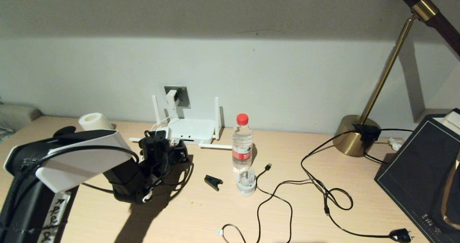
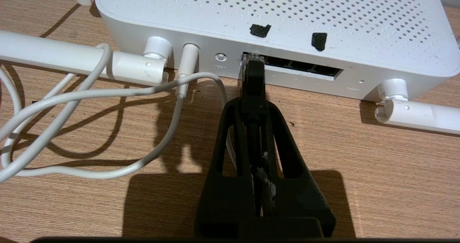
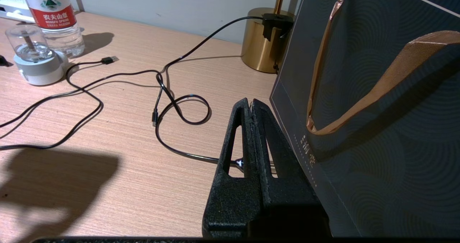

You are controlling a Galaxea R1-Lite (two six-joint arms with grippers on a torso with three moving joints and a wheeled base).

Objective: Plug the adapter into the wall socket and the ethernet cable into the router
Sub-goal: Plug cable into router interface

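Sitting on the counter: one router [image 1: 189,129] showing four antennas, one bottle [image 1: 242,144], one lamp [image 1: 359,135], one bag [image 1: 420,171], one paper roll [image 1: 94,121].

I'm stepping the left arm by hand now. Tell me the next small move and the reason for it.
Probably a short, straight push toward the router. The left gripper is shut on the ethernet cable, and its clear tip sits at the mouth of the first port, apparently not fully in. The adapter already sits in the wall socket, so this is what remains. The right gripper is parked by the dark bag.
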